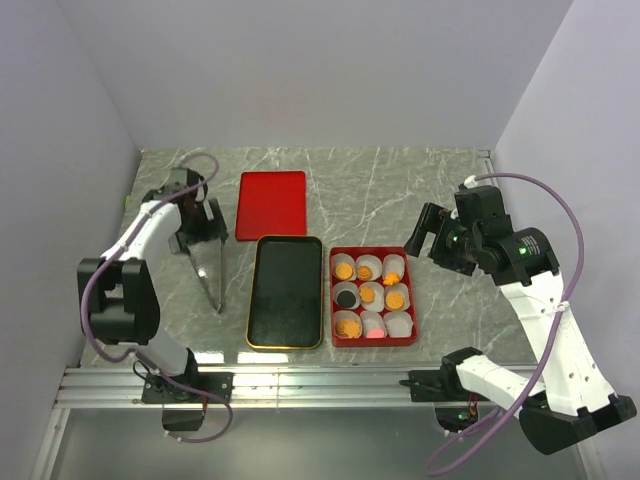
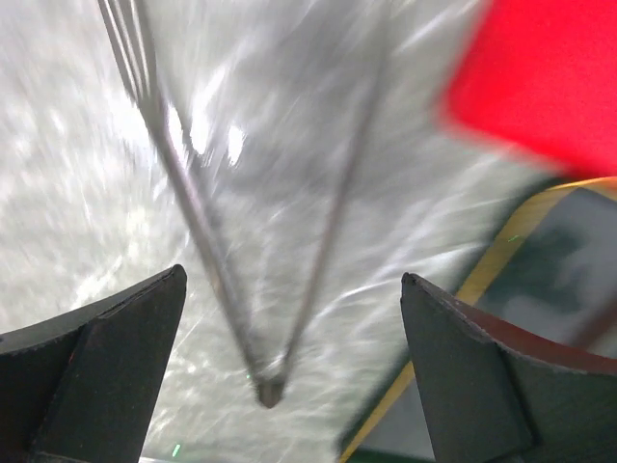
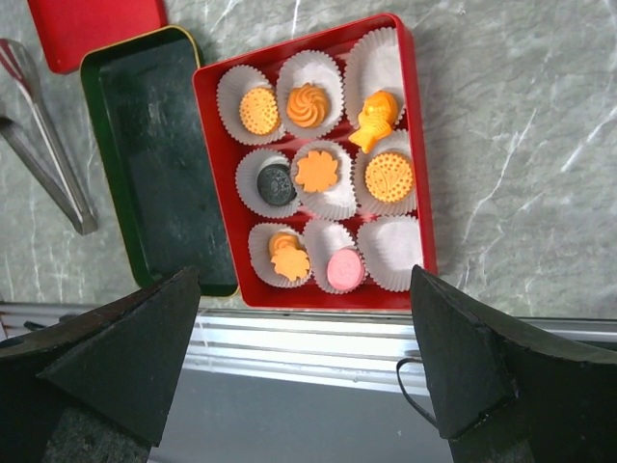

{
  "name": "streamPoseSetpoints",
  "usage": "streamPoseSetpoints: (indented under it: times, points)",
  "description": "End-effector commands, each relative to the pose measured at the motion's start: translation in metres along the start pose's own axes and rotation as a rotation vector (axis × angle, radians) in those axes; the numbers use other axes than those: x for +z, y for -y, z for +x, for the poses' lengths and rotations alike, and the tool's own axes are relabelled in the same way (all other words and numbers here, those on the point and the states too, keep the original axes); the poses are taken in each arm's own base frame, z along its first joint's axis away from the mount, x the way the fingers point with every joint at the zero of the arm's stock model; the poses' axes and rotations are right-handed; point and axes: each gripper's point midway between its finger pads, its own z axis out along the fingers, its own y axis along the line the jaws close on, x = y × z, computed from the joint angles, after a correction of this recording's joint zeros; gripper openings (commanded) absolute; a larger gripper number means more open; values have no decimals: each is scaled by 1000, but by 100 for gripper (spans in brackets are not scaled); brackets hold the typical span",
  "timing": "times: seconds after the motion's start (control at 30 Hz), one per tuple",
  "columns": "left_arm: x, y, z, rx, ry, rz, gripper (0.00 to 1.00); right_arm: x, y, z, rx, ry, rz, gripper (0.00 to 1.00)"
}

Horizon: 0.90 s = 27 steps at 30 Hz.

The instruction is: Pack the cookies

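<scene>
At left on the counter (image 1: 400,200), the left tool (image 2: 291,277) hangs wide over the tongs (image 2: 193,212), probably for pickup; the right tool (image 3: 304,275), also wide, faces the cookies (image 3: 316,172).

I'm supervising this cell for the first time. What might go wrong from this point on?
1. The left end effector is open over the thin metal tongs, which lie flat on the table; a grasp may slip or skid them.
2. The cookies sit loose in light paper cups in the red box; tongs may lift a cup or crack a cookie.
</scene>
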Motion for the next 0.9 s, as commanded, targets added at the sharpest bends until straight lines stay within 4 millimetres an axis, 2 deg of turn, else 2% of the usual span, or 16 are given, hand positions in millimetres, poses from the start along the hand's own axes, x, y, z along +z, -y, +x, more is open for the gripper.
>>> streamPoseSetpoints:
  times: [0.0, 0.1, 0.17, 0.23, 0.27, 0.3, 0.37, 0.43, 0.47, 0.57, 0.63, 0.67, 0.7, 0.87]
  points:
    - [-55, 29, -52, -26, 177, 145, 99, -9, -9, -11, -13, 50, -52, 96]
    - [-59, 50, -72, -16, 202, 209, 99, -10, -4, -3, -4, 45, -46, 95]
    - [-44, 62, -73, 8, 166, 209, 99, -11, 1, 3, 8, 46, -44, 95]
    - [-42, 73, -84, 22, 165, 217, 99, -12, 4, 7, 21, 50, -43, 95]
    - [-27, 78, -82, 37, 131, 204, 98, -13, 6, 8, 24, 53, -40, 95]
    - [-28, 85, -92, 39, 143, 214, 98, -13, 8, 9, 26, 53, -30, 95]
    - [-11, 92, -100, 49, 123, 204, 95, -17, 11, 9, 32, 65, -18, 95]
    - [1, 90, -107, 70, 115, 173, 90, -18, 13, 12, 41, 62, -17, 95]
    - [18, 90, -110, 76, 94, 157, 90, -19, 17, 11, 47, 77, 1, 95]
    - [47, 94, -115, 96, 48, 151, 84, -21, 24, 14, 55, 84, 22, 95]
    - [59, 96, -117, 102, 31, 147, 80, -22, 28, 17, 61, 84, 39, 95]
    - [73, 97, -113, 103, 4, 143, 78, -22, 30, 16, 63, 88, 48, 95]
    - [74, 101, -119, 104, 14, 150, 75, -22, 32, 18, 62, 82, 58, 95]
    - [97, 103, -122, 109, -7, 137, 63, -24, 35, 15, 62, 86, 84, 95]
